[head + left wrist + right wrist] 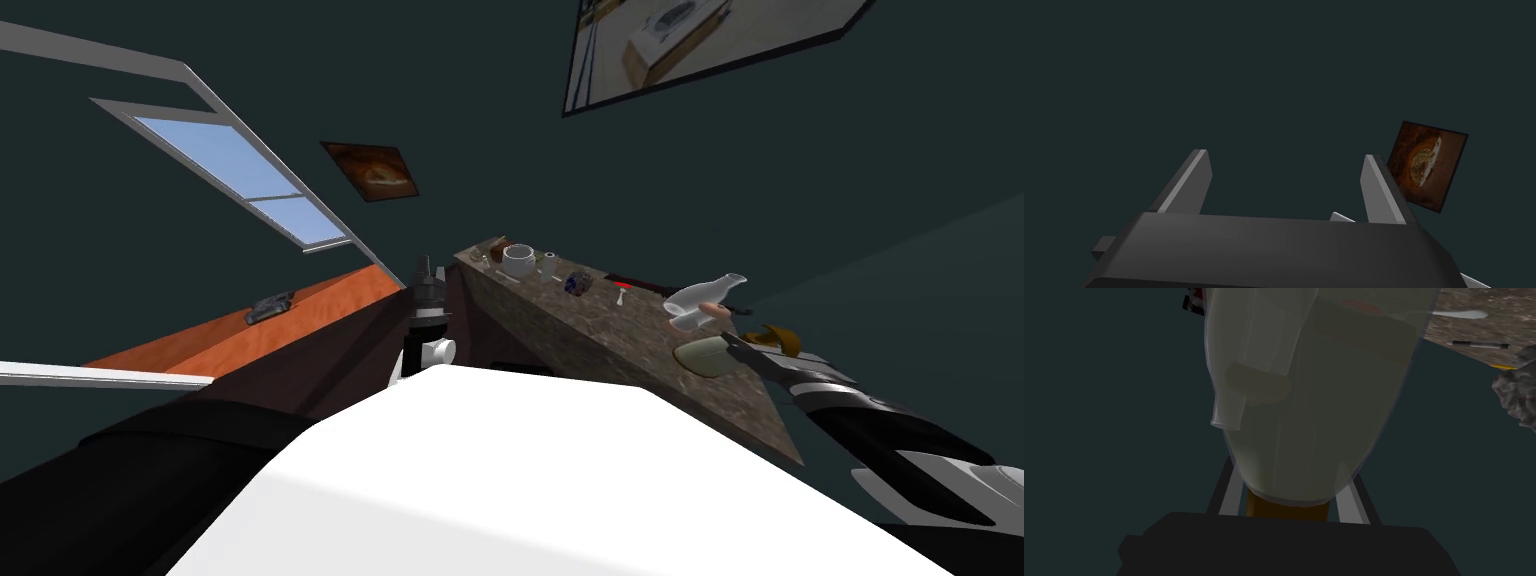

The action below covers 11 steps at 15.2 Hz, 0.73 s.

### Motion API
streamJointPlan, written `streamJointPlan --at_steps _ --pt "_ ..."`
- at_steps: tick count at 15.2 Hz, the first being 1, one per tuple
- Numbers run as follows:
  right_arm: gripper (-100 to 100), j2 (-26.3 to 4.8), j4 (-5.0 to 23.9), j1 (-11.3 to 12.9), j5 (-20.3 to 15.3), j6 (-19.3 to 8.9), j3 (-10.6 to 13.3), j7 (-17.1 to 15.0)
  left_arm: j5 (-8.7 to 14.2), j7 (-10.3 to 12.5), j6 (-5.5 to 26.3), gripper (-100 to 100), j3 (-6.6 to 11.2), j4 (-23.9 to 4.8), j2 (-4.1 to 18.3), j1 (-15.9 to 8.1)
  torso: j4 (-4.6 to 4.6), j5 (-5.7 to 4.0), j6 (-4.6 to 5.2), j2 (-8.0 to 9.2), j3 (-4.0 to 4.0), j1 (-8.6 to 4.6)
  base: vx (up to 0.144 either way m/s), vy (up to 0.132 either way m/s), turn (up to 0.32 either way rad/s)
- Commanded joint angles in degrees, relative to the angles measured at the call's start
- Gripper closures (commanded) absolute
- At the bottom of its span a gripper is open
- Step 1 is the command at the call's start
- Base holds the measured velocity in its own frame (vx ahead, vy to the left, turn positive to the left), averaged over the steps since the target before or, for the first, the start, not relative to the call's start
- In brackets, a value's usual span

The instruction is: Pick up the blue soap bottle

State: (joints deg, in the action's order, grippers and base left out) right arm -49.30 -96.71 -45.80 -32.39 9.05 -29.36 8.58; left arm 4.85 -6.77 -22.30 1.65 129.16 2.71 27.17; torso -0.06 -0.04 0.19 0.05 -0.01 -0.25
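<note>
Soap bottle (1324, 398), pale translucent, hides fingertips of right gripper (1291, 468) clamping it; left gripper (1284, 160) spread, empty.

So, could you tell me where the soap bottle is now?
The soap bottle is toward the near right end of the counter in the head view, held by the right gripper, with a clear bottle beyond it.

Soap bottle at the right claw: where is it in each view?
Head view: pale translucent bottle at the counter's right end, at the right claw.
Right wrist view: it is between that claw's fingers, brown cap toward the claw's body.
Left wrist view: the left claw, open, faces a wall.
Shared landmark: the clear flask just beyond the bottle.
</note>
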Motion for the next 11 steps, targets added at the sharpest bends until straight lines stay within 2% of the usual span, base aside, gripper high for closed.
streamJointPlan --at_steps 1,2,4,5,7,8,9,10,11 --pt "100 -0.06 -2.48 -0.72 0.97 -0.98 0.45 0.73 0.0 0.0 0.0 0 0.0 0.0 0.0 0.0 0.0 0.0 0.0 0.0 0.0 0.0 0.027 -0.035 -0.06" --pt "100 -0.13 -4.22 -2.46 3.47 -3.25 1.77 2.74 0.0 0.0 0.0 0 0.0 0.0 0.0 0.0 0.01 0.01 -0.05 0.01 0.01 0.04 0.037 -0.05 -0.112" --pt "100 -0.13 -6.24 -2.46 3.53 -3.25 1.77 2.74 0.0 0.0 0.0 0 0.0 0.0 0.0 0.0 -0.02 -0.08 0.06 0.04 0.01 -0.03 0.033 -0.047 -0.097" --pt "100 -0.21 -7.95 -4.2 6.02 -5.52 3.09 4.75 0.0 0.0 0.0 0 0.0 0.0 0.0 0.0 -0.02 -0.09 0.0 0.06 0.02 -0.02 0.03 -0.05 -0.096" --pt "100 -0.21 -10.0 -4.2 6.08 -5.52 3.09 4.75 0.0 0.0 0.0 0 0.0 0.0 0.0 0.0 -0.09 -0.28 0.13 0.14 0.02 -0.08 0.03 -0.057 -0.098" --pt "100 -0.28 -11.88 -5.94 8.54 -7.79 4.41 6.76 0.0 0.0 0.0 0 0.0 0.0 0.0 0.0 -0.09 -0.32 0.09 0.15 0.03 -0.1 0.038 -0.061 -0.104" --pt "100 -0.28 -12.93 -5.94 8.63 -7.79 4.41 6.76 0.0 0.0 0.0 0 0.0 0.0 0.0 0.0 -0.16 -0.49 0.16 0.16 0.0 -0.14 0.04 -0.064 -0.104" --pt "100 -0.28 -13.75 -5.94 8.63 -7.79 4.41 6.76 0.0 0.0 0.0 0 0.0 0.0 0.0 0.0 -0.23 -0.6 0.19 0.16 -0.04 -0.22 0.024 -0.042 -0.061" --pt "100 -0.18 -12.53 -5.46 8.02 -7.39 3.99 6.76 0.0 0.0 0.0 0 0.0 0.0 0.0 -0.01 -0.27 -0.67 0.13 0.15 -0.07 -0.25 0.011 -0.017 -0.01"
